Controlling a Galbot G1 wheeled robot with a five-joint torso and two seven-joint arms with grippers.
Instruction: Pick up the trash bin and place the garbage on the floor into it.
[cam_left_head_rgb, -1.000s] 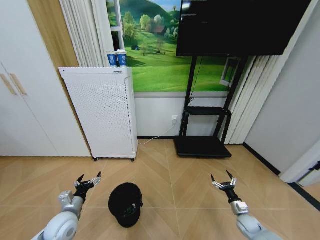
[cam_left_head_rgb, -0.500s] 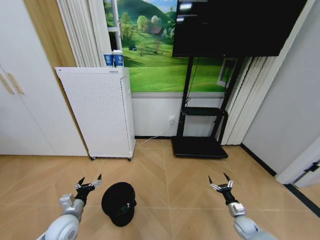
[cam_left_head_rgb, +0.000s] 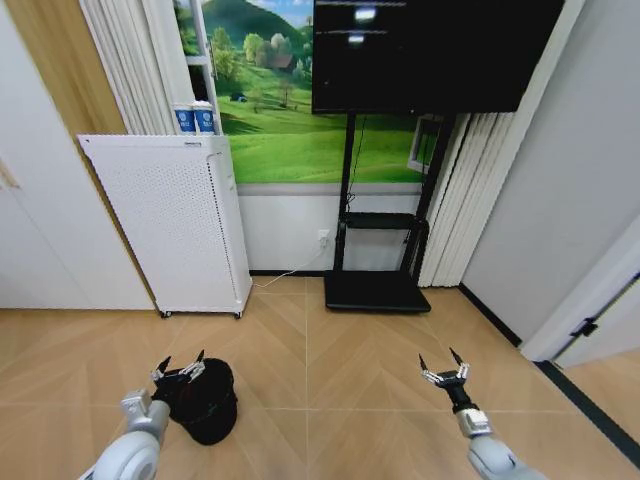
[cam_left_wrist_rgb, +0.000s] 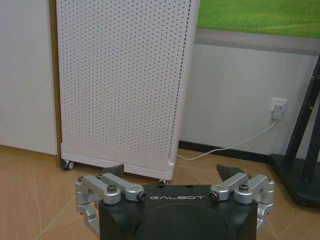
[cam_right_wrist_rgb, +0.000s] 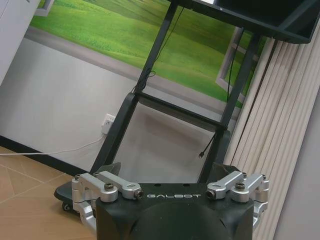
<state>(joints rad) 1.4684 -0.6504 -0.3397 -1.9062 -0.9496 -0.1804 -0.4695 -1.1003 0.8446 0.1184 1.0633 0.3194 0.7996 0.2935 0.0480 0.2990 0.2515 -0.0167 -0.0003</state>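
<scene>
Sitting on the wood floor (cam_left_head_rgb: 330, 400) at about 7 o'clock in the head view is the black trash bin (cam_left_head_rgb: 205, 400), just below the white cabinet (cam_left_head_rgb: 165, 225). The left gripper (cam_left_head_rgb: 178, 367) hangs right over the bin's far left rim with its fingers spread wide and nothing in them. The right gripper (cam_left_head_rgb: 443, 364) is at 5 o'clock, well apart from the bin, also wide and holding nothing.

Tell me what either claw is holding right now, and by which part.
Nothing. The left claw is open, in front of the trash bin in the head view, not gripping it. The right claw is open over bare floor.
</scene>
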